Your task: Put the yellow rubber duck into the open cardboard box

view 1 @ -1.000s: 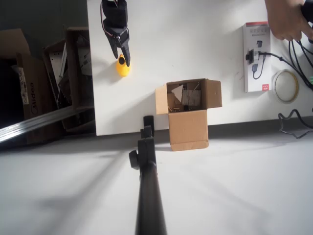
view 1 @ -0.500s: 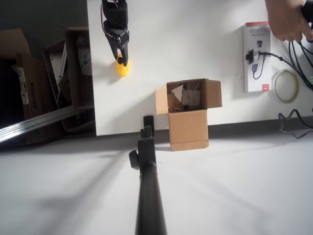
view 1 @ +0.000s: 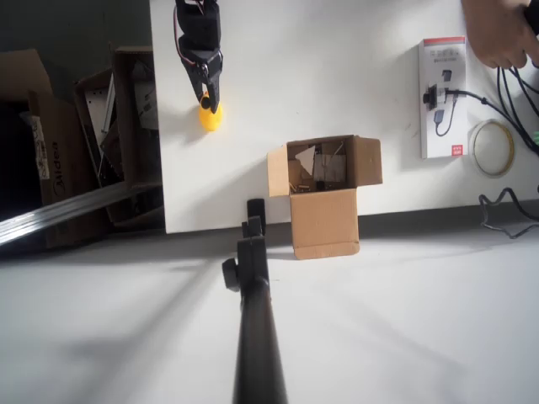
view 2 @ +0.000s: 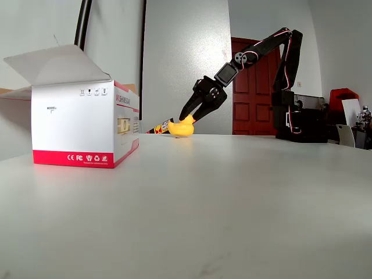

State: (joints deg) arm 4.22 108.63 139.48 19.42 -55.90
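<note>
The yellow rubber duck (view 1: 210, 118) sits on the white table (view 1: 337, 59) near its left edge, up and to the left of the open cardboard box (view 1: 324, 220). The box is light brown, its flaps are spread, and there is papery clutter inside. My black gripper (view 1: 209, 103) reaches down from the top of the overhead view, and its fingers are closed in on the duck's head. In the fixed view the duck (view 2: 180, 129) rests on the tabletop with the gripper (view 2: 188, 118) pinching its top from the right.
A white and red product box (view 1: 442, 97) lies at the table's right, with a tape roll (view 1: 493, 147) and cables beside it. A person's hand (view 1: 501, 34) is at the top right. A black pole (view 1: 253, 320) rises in front. Dark cardboard boxes (view 1: 93, 143) stand off the left edge.
The gripper's fingers have drawn together around the duck. The duck has shifted slightly left. The hand at the top right has pulled a little upward.
</note>
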